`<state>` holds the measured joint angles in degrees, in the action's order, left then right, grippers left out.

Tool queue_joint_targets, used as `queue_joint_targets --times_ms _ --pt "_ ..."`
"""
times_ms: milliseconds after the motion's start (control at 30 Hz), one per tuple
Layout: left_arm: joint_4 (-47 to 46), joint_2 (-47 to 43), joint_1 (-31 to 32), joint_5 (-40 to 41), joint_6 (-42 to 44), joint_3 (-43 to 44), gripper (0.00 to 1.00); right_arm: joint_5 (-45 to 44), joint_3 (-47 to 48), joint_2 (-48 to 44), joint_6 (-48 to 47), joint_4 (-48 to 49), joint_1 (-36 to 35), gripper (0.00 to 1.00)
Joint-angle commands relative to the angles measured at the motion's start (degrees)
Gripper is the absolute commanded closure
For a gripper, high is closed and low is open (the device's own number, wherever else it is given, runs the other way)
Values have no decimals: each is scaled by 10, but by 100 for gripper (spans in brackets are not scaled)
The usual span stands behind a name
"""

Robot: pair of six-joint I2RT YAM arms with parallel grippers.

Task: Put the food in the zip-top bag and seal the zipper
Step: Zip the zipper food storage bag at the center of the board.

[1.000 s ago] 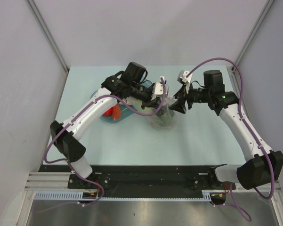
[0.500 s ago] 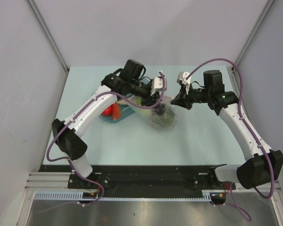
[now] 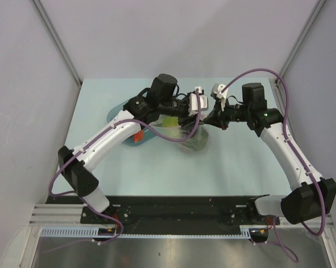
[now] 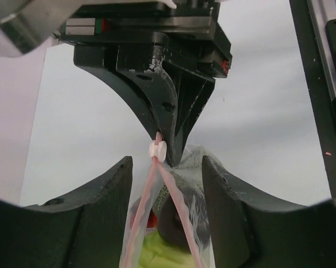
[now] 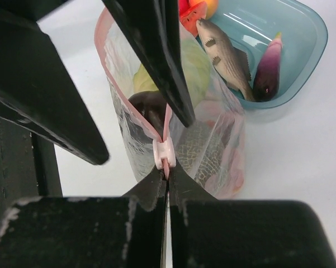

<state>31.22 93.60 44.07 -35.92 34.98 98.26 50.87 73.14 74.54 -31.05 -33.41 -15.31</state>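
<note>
The zip-top bag point(image 3: 191, 138) stands between the two grippers, its mouth upward. Through the plastic show a light green apple point(image 5: 197, 70) and a dark green squash point(image 5: 151, 107). My right gripper point(image 5: 168, 174) is shut on the end of the pink zipper point(image 5: 166, 125), just behind its white slider point(image 5: 164, 154). My left gripper point(image 4: 166, 162) is open and straddles the bag's mouth, one finger on each side of the two zipper strips, which spread apart below the slider point(image 4: 157, 149). A grey fish point(image 5: 226, 53), a purple eggplant point(image 5: 268, 72) and a red piece point(image 5: 190, 14) lie outside the bag.
The blue translucent tray point(image 5: 302, 53) holds the loose food and sits just left of the bag, partly under the left arm point(image 3: 123, 131). Both grippers point(image 3: 198, 106) point(image 3: 211, 119) nearly touch above the bag. Grey walls close in the table's sides.
The right gripper has shut on the zipper's end. The left gripper has let go, opened and slid right along the bag's mouth toward the right gripper.
</note>
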Motion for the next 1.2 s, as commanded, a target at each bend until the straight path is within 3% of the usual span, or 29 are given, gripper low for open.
queue_joint_targets --times_ms 0,200,633,767,900,1167 --pt "-29 11 2 12 16 12 50 6 4 -25 3 27 -2 100" --pt "-21 20 3 -17 25 16 63 6 5 -27 -2 24 -4 100" --pt "-17 38 3 -46 10 44 68 6 4 -24 -8 21 -9 100" --pt "-9 41 3 -51 7 47 87 4 5 -26 -8 21 -9 100" --pt "19 40 -10 -51 13 41 99 1 4 -32 -4 19 -3 100" --pt "74 30 -50 -26 40 23 99 12 5 -41 57 41 46 100"
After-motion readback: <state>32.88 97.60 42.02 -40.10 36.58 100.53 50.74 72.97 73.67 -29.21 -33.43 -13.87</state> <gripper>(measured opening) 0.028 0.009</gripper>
